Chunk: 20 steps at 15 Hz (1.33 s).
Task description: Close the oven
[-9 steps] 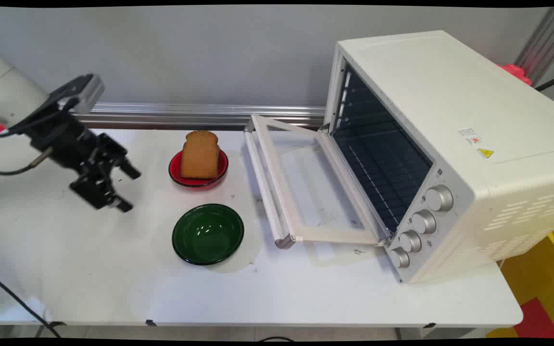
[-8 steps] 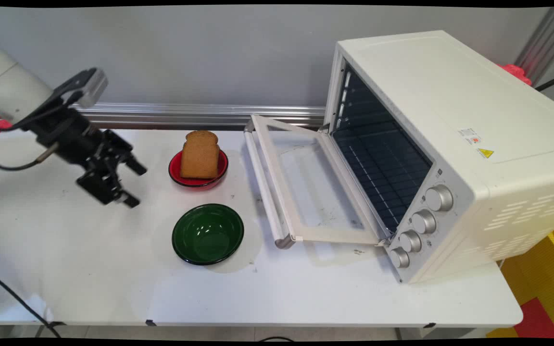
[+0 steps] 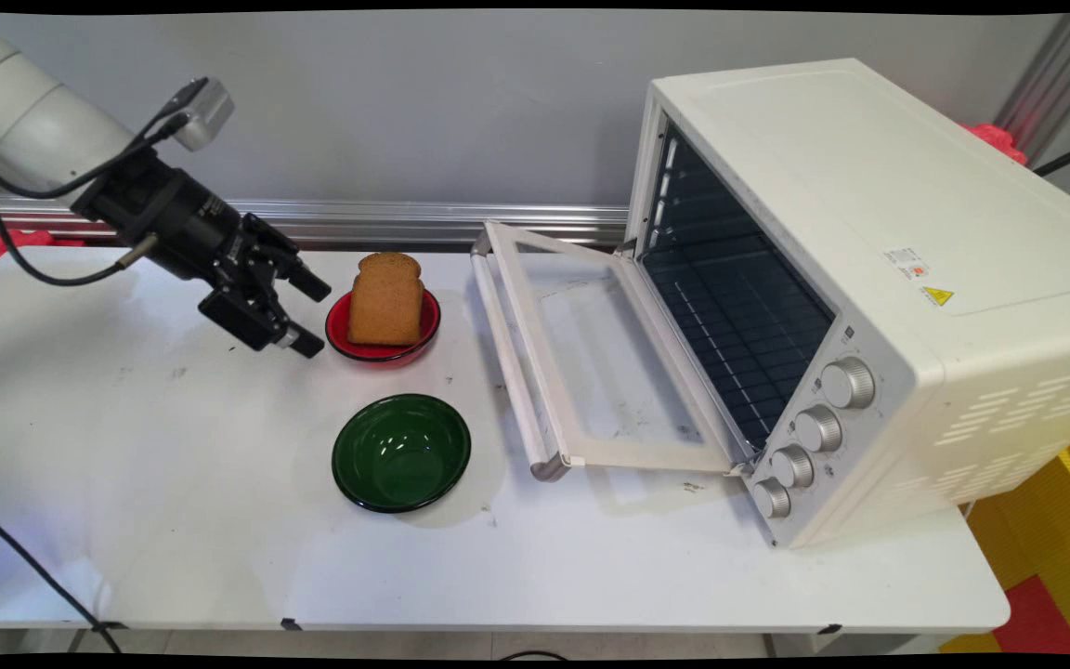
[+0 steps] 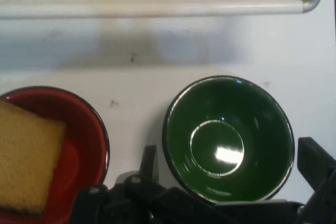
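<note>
The gripper (image 3: pixel 307 311) hangs above the tabletop (image 3: pixel 173 483) just to the left of the red bowl (image 3: pixel 340 336), tilted down and to the right, with its jaws spread open and nothing between them. It touches neither the bowl nor the bread. One finger reaches toward the bowl's left rim, the other sits higher and farther back.

The red bowl holds a slice of brown bread (image 3: pixel 386 299) lying tilted, its top end propped on the bowl's back edge. In the hand view the bread (image 4: pixel 26 163) fills the left part of the red bowl (image 4: pixel 86 145), and the gripper's black linkage (image 4: pixel 226 192) rises from the bottom edge with one finger at the far right.

Nearer the camera, in front of the red bowl and apart from it, stands a green bowl (image 3: pixel 401 452) — empty, glossy inside. The hand view shows the green bowl (image 4: pixel 228 139) beside the red one, with bare tabletop between them.

To the right of both bowls stands a white toaster oven (image 3: pixel 869 279), its glass door (image 3: pixel 591 372) folded down flat onto the tabletop. The door's handle bar (image 3: pixel 512 372) lies nearest the bowls, and shows in the hand view as a pale bar (image 4: pixel 157 8) across the top. Four silver knobs (image 3: pixel 814 432) line the oven's front right side.
</note>
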### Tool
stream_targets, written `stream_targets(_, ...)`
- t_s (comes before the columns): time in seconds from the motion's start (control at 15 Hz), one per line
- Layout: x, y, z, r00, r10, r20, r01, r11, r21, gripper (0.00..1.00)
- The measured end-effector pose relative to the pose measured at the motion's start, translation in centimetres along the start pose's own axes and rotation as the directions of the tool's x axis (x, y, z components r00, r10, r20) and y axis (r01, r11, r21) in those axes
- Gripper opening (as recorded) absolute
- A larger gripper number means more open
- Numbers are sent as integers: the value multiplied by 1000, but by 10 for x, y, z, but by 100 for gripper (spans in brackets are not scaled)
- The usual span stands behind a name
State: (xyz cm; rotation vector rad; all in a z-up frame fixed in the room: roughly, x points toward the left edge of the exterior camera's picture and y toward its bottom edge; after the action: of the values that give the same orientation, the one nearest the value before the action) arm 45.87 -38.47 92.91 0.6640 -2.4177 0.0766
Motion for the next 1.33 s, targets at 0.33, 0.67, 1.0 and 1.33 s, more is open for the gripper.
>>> stream_targets(0.33,0,-7,1,1000,2,-22,-2,1000,-13,100)
stream_targets(0.67,-2,-13,3,999,14,-29,-15,1000,-15,100)
stream_targets(1.0,-4,-15,6,999,10,-37,-10,1000,-19,0)
stream_targets(1.33,-5,-16,9,999,-5,-38,4,1000,-22,0)
